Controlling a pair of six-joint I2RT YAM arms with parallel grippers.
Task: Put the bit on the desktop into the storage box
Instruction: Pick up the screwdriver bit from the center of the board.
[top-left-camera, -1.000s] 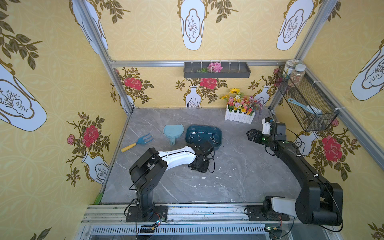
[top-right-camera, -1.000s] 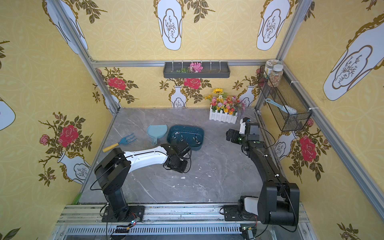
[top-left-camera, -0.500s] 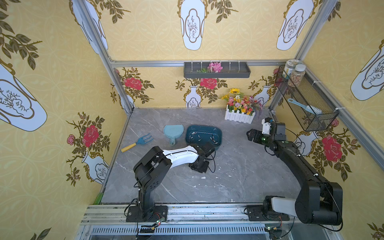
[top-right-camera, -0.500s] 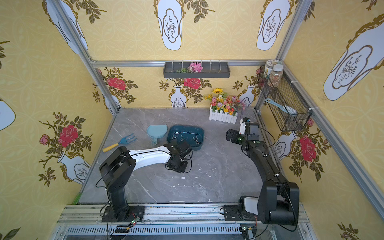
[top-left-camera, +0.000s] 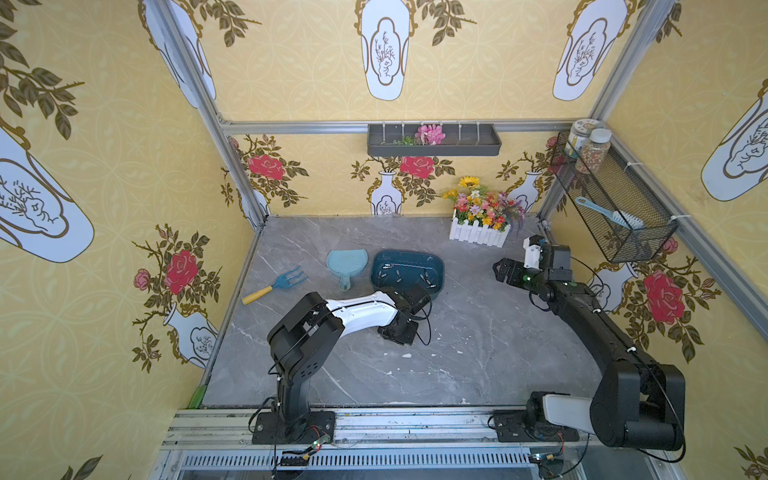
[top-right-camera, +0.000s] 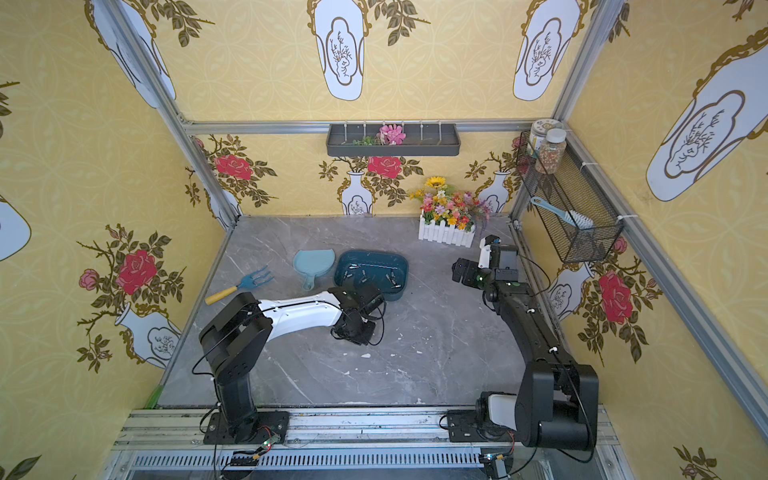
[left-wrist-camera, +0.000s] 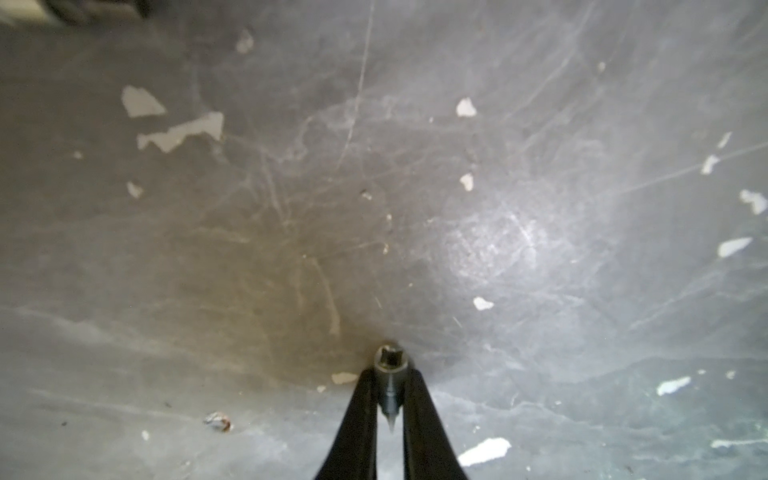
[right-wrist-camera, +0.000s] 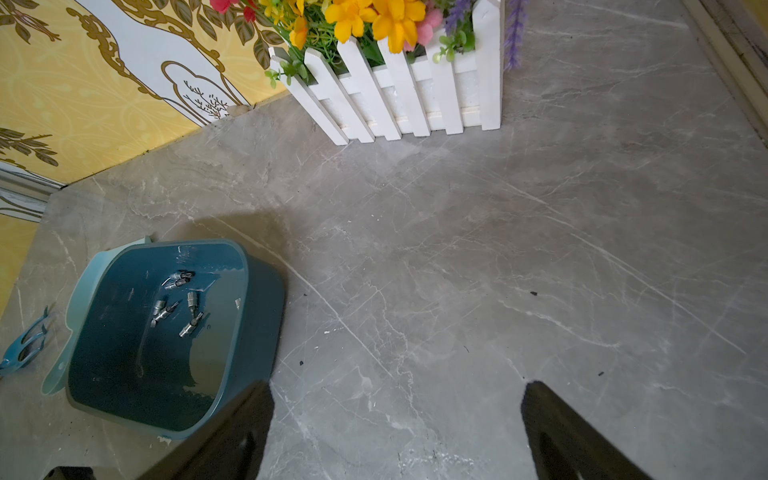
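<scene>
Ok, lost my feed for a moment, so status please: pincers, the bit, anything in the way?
Left pincer shut on the bit, low at the desktop. Right pincer open, empty. Nothing seen blocking the storage box.

Left arm (top-left-camera: 357, 311) and right arm (top-left-camera: 582, 316) are black, each with one white link and looping black cables

2 overhead views, wrist cameras near desktop (left-wrist-camera: 498, 249)

The surface (top-left-camera: 478, 374) is grey with thin white veins, the box (top-left-camera: 407, 252) dark teal, the dustpan (top-left-camera: 347, 259) light blue, the wallpaper (top-left-camera: 299, 83) yellow with red roses.
</scene>
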